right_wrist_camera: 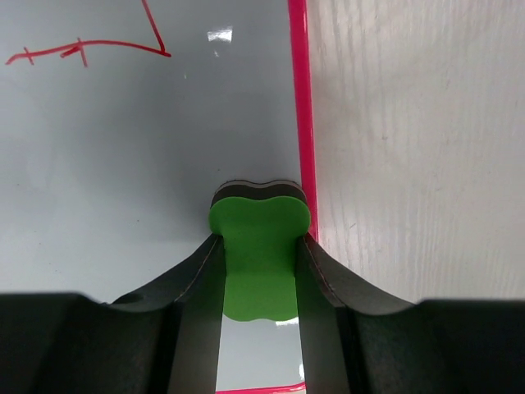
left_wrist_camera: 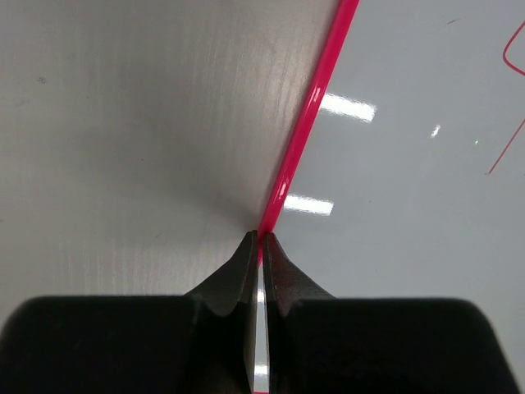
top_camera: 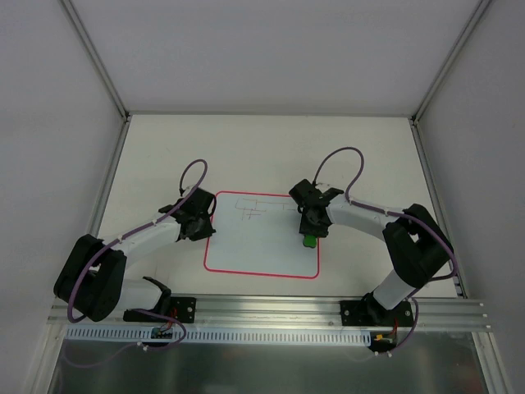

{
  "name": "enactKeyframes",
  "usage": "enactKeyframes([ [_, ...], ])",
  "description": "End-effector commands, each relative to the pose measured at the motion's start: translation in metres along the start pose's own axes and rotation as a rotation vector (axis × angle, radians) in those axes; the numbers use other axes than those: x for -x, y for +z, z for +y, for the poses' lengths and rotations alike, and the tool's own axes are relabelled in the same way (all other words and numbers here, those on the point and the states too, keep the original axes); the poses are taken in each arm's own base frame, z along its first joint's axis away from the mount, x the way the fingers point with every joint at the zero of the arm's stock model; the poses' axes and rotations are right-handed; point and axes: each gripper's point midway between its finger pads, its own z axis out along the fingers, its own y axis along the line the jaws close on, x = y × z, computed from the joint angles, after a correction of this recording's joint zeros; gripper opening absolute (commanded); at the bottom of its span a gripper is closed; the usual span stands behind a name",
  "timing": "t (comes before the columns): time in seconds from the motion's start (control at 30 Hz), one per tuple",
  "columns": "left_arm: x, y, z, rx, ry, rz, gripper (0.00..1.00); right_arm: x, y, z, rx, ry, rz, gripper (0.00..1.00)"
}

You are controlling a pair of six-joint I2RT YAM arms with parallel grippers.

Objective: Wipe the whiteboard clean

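I have one thin rectangular white whiteboard with a red-pink border (top_camera: 262,246) lying flat on the cream desk (top_camera: 164,148). It sits midway between the left and right edges and closer to the near edge than the far one.

The left gripper (left_wrist_camera: 260,240) is closed, its two fingers together with only a slit between them and nothing in it. Their tips are down on the board's left border. The right gripper (right_wrist_camera: 261,238) is clamped on one green foam eraser with a dark felt underside (right_wrist_camera: 259,271), which sits just inside the board's right border strip (right_wrist_camera: 300,98). I cannot tell whether the felt is pressed onto the surface.

What worries me:
- The thin red marker lines (right_wrist_camera: 90,48) lie toward the far side of the board, away from the eraser. A stroke along the right border alone would miss them.
- A firm sweep could drag the board across the desk if the left fingertips slip off the narrow border.
- The eraser's edge could catch on the border strip and twist in the jaws.
- Sweeping far left brings the two wrists close, so they could knock together.

Count: one board, one eraser, two arms, and one cluster of red lines whose strokes I cannot count.
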Motion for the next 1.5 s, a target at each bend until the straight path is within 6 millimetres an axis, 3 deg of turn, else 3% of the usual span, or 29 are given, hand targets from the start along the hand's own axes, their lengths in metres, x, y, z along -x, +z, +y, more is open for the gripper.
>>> enactKeyframes([
  [0.0,-0.034,0.000,0.026,0.084,0.019,0.114,0.00,-0.076,0.007,-0.034,-0.120,-0.056,0.244,0.00],
  [0.1,-0.034,0.000,0.024,0.079,0.023,0.118,0.00,-0.067,0.000,-0.021,-0.085,-0.104,0.210,0.00],
  [0.17,-0.034,0.000,0.022,0.073,0.029,0.122,0.00,-0.047,-0.007,-0.010,-0.080,-0.126,0.154,0.00],
  [0.23,-0.033,-0.001,0.022,0.065,0.028,0.114,0.00,-0.024,-0.012,-0.011,-0.127,-0.149,0.072,0.00],
  [0.37,-0.030,-0.004,0.021,0.052,0.031,0.098,0.00,0.034,-0.029,0.011,-0.125,-0.178,-0.068,0.00],
  [0.5,-0.029,-0.005,0.020,0.048,0.033,0.097,0.00,0.068,-0.024,0.020,-0.125,-0.174,-0.111,0.00],
  [0.67,-0.030,-0.004,0.019,0.046,0.044,0.105,0.00,0.089,-0.004,0.020,-0.105,-0.171,-0.080,0.00],
  [0.87,-0.031,-0.001,0.017,0.038,0.055,0.115,0.00,0.093,0.027,0.022,-0.090,-0.221,-0.002,0.00],
  [1.03,-0.030,0.000,0.012,0.023,0.071,0.119,0.00,0.083,0.040,0.046,-0.048,-0.244,0.045,0.00],
  [1.17,-0.032,0.000,0.005,0.012,0.105,0.121,0.00,0.068,0.044,0.083,0.019,-0.256,0.078,0.00],
  [1.37,-0.032,-0.001,0.000,0.002,0.112,0.115,0.00,0.035,0.036,0.158,0.155,-0.311,0.113,0.00],
  [1.47,-0.032,-0.002,0.002,0.002,0.105,0.111,0.00,0.029,0.036,0.166,0.171,-0.314,0.121,0.00],
])
